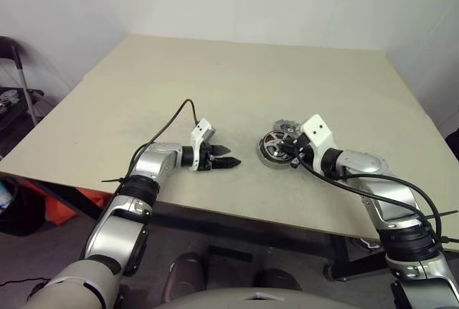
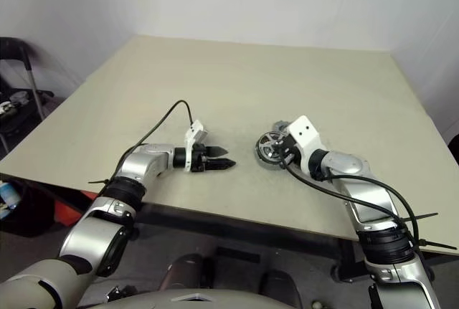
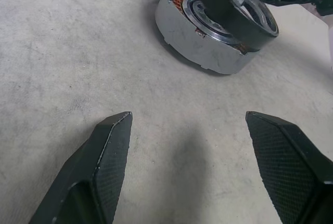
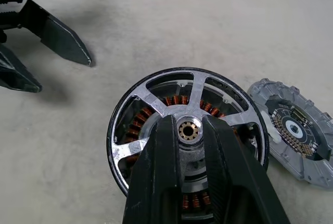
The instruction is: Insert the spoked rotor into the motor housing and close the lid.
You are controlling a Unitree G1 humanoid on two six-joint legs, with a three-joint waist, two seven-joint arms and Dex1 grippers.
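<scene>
A plain lab or test room, shown by a bare beige worktable (image 1: 237,79) against blank white walls (image 1: 215,1), a black chair (image 1: 14,72) beside it

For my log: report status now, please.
Left gripper open, empty. Right gripper shut on spoked rotor at hub. Rotor tilted on motor housing, not seated. Grey toothed disc beside housing, not in way.
</scene>
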